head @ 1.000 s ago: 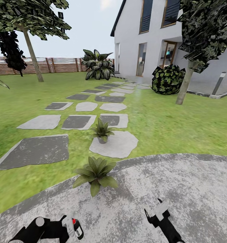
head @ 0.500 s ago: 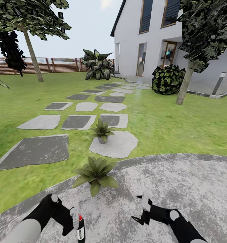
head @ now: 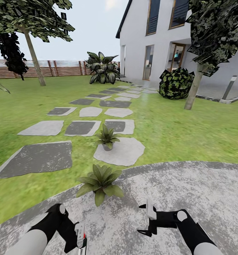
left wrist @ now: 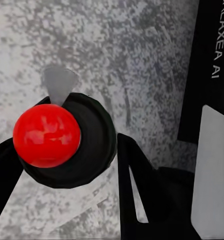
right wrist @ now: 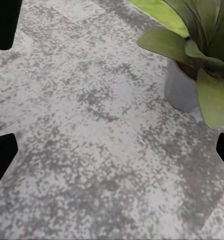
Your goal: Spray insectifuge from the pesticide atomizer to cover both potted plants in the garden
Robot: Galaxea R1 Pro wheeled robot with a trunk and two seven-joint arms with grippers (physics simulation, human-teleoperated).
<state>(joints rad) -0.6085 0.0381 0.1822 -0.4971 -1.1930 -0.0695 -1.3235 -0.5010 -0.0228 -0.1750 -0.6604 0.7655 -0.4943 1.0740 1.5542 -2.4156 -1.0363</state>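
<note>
The left tool (head: 80, 236) grips the pesticide atomizer (head: 83, 242) over the patio (head: 190, 191). The right tool (head: 147, 221) hangs wide, empty, near the nearer potted plant (head: 100, 181) at the patio's edge.

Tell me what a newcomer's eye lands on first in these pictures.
First, the red ball-shaped cap of the pesticide atomizer, clamped in the left gripper low over the grey patio. Next, the two potted plants: the near one at the patio's edge, the far one on a stepping stone beyond. The right gripper hangs open and empty.

Two potted plants (head: 100, 182) ahead — left end effector (head: 80, 238) grips the pesticide atomizer (head: 82, 242).
</note>
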